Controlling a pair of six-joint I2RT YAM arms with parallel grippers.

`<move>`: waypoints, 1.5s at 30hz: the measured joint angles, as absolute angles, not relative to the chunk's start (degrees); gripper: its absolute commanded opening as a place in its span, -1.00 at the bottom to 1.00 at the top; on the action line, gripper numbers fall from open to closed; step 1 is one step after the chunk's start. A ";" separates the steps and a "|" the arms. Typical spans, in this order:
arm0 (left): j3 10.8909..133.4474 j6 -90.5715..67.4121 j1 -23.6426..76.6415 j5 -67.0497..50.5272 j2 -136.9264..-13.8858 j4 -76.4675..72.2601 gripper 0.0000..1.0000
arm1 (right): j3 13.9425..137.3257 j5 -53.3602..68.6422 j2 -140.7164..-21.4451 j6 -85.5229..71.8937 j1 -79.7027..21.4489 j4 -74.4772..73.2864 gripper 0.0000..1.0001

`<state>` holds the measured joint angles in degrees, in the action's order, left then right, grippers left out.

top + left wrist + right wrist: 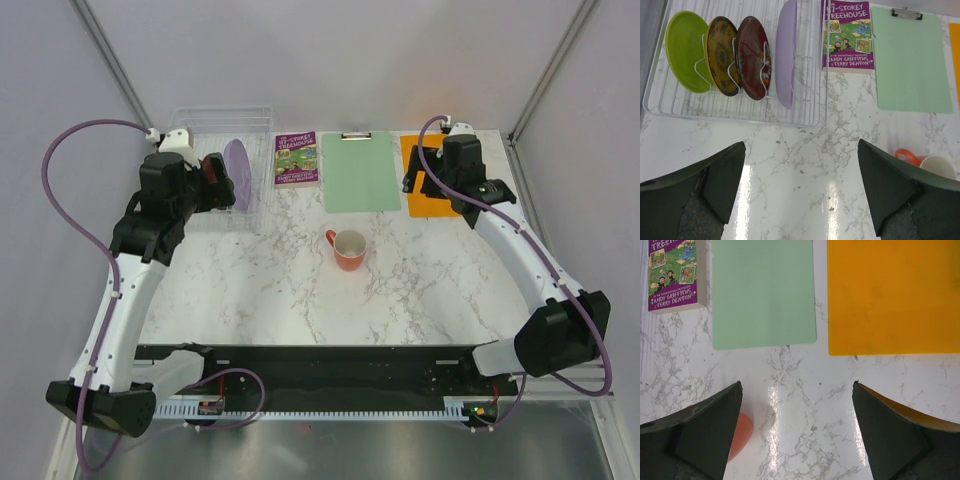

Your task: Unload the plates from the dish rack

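Note:
The white wire dish rack point(740, 112) holds four plates upright in a row: lime green point(685, 50), dark with yellow pattern point(722, 55), red floral point(752, 57) and lavender point(786, 55). My left gripper point(801, 150) is open and empty, hovering over bare marble just in front of the rack. In the top view the rack point(215, 118) sits at the back left, and only the lavender plate point(238, 172) shows clearly beside my left gripper point(218, 185). My right gripper point(797, 390) is open and empty, at the back right point(432, 185).
A purple book point(297, 158), a green clipboard point(360, 172) and an orange mat point(425, 190) lie along the back. An orange mug point(348, 249) stands mid-table. The right wrist view shows the mat point(890, 295), the clipboard point(762, 290) and the mug's edge point(740, 435).

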<state>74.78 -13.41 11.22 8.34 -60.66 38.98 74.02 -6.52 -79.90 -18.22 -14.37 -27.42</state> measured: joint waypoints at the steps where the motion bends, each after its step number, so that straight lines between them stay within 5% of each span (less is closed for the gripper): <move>1: 75.20 -13.15 11.22 9.06 -61.73 38.96 1.00 | 74.41 -6.26 -80.55 -18.41 -14.37 -27.35 0.96; 14: 75.94 -10.50 7.84 7.79 -77.56 35.90 1.00 | 78.76 -4.64 -86.50 -18.65 -14.37 -27.42 0.96; 25: 77.69 -7.18 7.86 17.28 -88.79 23.90 0.75 | 80.84 -4.01 -93.89 -18.15 -14.35 -27.38 0.96; 37: 80.90 -3.29 12.40 26.68 -96.44 14.76 0.19 | 80.82 -3.88 -97.51 -17.28 -14.09 -27.40 0.96; 45: 81.06 -0.71 15.09 31.83 -100.77 13.58 -0.65 | 80.68 -3.92 -97.45 -17.04 -13.19 -27.35 0.96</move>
